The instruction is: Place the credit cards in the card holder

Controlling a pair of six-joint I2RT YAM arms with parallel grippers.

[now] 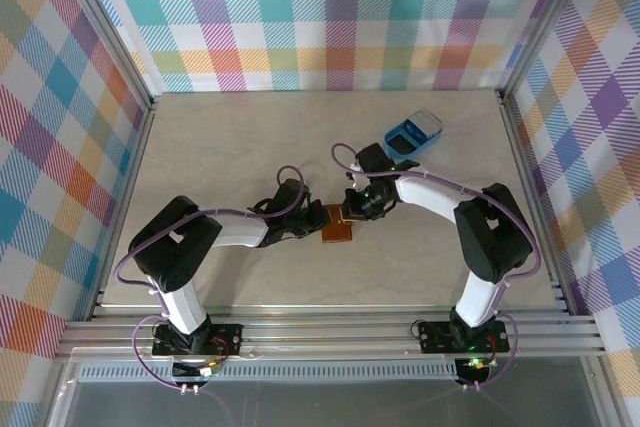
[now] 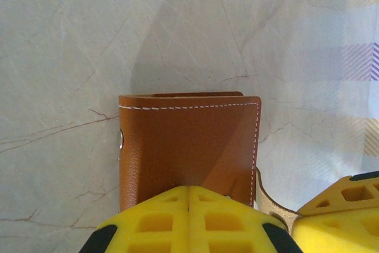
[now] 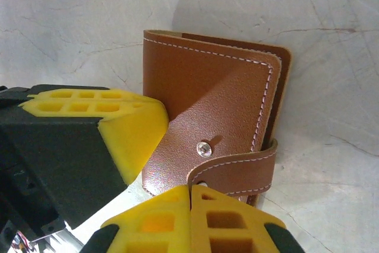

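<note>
Right gripper (image 3: 189,220) fingers pressed together at the brown wallet's (image 3: 207,87) snap tab (image 3: 237,170), likely to unfasten it; left gripper (image 2: 188,220), also closed, probably steadies it mid-table (image 1: 230,147).

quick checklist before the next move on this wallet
1. Wallet open for loading: not ok, it lies folded shut on the table.
2. Snap undone: ok, the stud is bare and the tab curls loose across the front.
3. Left gripper bracing the wallet: ok, its shut fingers press against one edge.
4. Right gripper holding the tab: cannot tell, its fingers are shut right by the tab's end.
5. Cards already inside: cannot tell while the wallet is folded.
</note>
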